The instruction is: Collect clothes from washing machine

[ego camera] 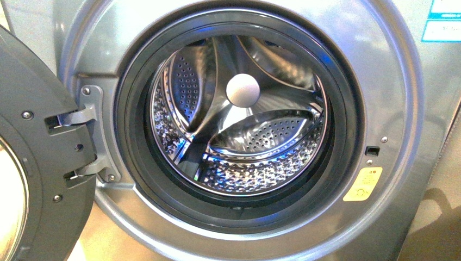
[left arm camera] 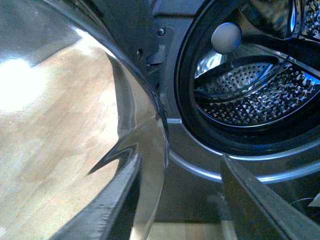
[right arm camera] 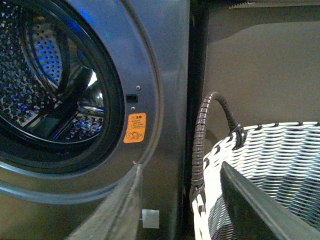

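The grey metallic front-loading washing machine (ego camera: 375, 65) stands with its dark round glass-windowed door (ego camera: 38, 163) swung wide. Its perforated shiny steel drum (ego camera: 255, 163) shows no clothes. The left tool (left arm camera: 177, 200) hangs open, door glass beside one finger, porthole ahead. The right tool (right arm camera: 177, 200) is open too, just over the white woven basket (right arm camera: 280, 150), the machine's small yellow sticker (right arm camera: 135, 128) ahead.

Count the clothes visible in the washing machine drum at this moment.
0. The drum shows only bare perforated steel in every view, though its lowest front part sits behind the door seal. The basket beside the washing machine hides most of its inside.
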Available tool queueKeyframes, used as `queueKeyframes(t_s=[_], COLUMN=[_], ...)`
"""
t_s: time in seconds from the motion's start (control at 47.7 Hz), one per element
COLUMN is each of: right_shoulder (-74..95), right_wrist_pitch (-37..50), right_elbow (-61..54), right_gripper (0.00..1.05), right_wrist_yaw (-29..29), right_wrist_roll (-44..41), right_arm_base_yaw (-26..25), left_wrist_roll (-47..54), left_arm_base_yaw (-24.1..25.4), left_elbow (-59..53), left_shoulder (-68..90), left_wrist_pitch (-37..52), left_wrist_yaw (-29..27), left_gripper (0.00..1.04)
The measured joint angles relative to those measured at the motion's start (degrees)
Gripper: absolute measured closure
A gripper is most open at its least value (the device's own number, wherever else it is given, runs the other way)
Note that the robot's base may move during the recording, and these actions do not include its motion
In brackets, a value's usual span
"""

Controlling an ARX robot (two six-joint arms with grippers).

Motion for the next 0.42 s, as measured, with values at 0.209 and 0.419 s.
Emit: queueKeyframes(t_s=[0.209,0.419], right_shoulder=[0.0,0.0], right_wrist_pitch=[0.0,0.0], right_elbow=[0.0,0.0], right_gripper=[0.11,0.07], right_wrist_yaw=[0.0,0.0], right_wrist_roll=[0.0,0.0], right_arm_base_yaw=[0.0,0.0], left_wrist_roll=[-0.2,-0.4], left_arm_base_yaw=[0.0,0.0], left_elbow=[0.0,0.0], left_shoulder=[0.0,0.0], left_wrist_pitch=[0.0,0.0], left_wrist_yaw=[1.3,1.3], left_gripper=[0.06,0.07])
